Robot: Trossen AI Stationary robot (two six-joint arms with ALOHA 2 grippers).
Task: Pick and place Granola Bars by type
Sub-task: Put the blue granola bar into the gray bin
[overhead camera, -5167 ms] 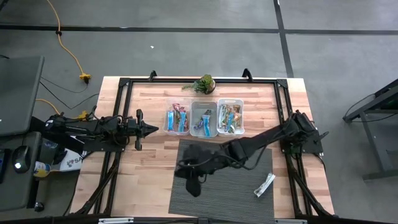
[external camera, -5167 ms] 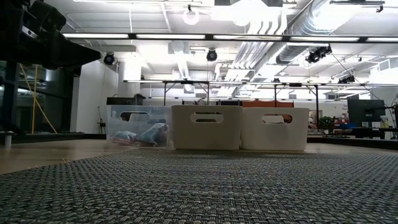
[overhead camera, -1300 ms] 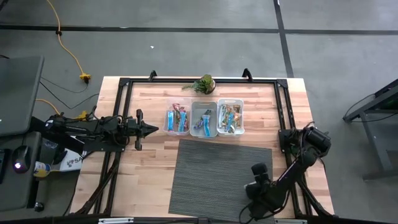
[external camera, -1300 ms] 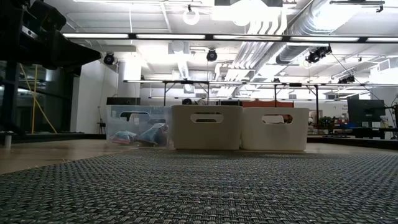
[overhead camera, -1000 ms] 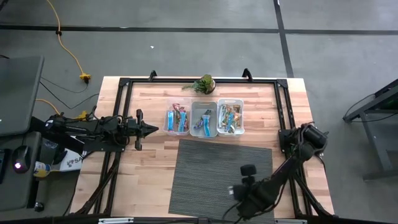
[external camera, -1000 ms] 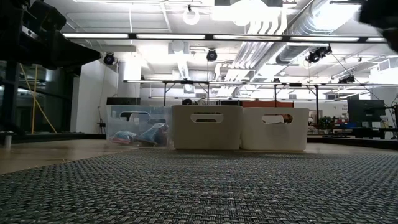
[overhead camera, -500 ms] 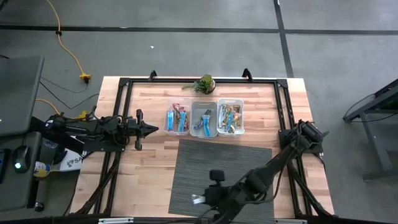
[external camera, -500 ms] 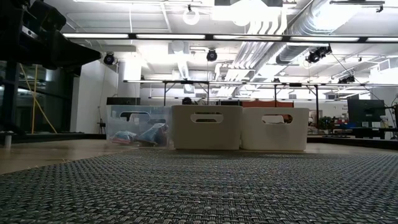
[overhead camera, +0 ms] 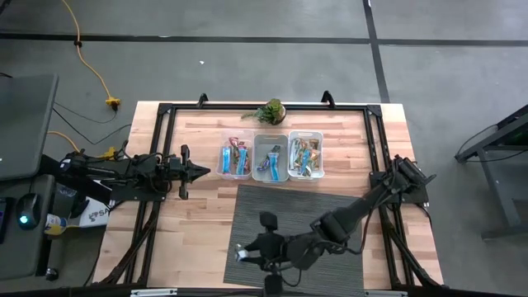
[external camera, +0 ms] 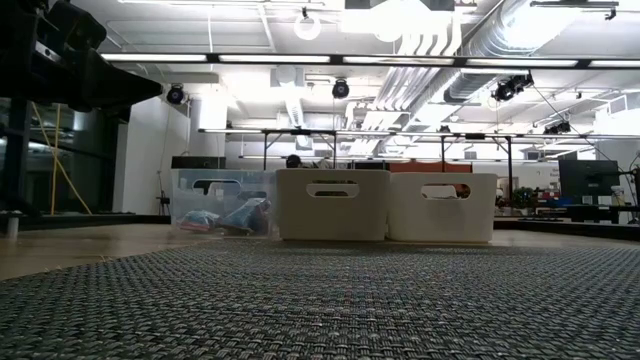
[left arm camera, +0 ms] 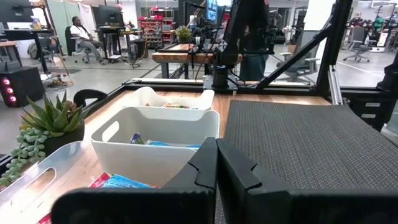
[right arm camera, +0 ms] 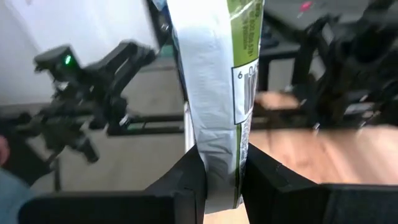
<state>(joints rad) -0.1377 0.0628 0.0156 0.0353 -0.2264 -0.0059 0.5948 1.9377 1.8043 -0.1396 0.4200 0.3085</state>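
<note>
The right gripper [right arm camera: 217, 171], high over the grey mat [overhead camera: 272, 214] at the bottom centre of the overhead frame, was clenched on a white-silver bar [right arm camera: 217, 93], which stood up between its fingers [right arm camera: 186, 174] in the wrist view. From above, the bar showed only as a pale speck at the arm's tip [overhead camera: 241, 254]. The other bars lay sorted in three bins [overhead camera: 271, 157] just above the mat at frame centre, near a small plant [overhead camera: 270, 110]. The left gripper [left arm camera: 216, 165] waited at the left of the table with its fingers closed together on nothing, pointing toward the bins.

The grip appeared to take the bar near one end only, though motion blur left that uncertain; if so, a fast swing toward the bins could twist the slick wrapper loose and drop it short on the mat. Misjudging the type, or releasing over a bin wall, could also land the bar in the wrong bin. The long reach across the mat left little margin for clipping a bin rim.
</note>
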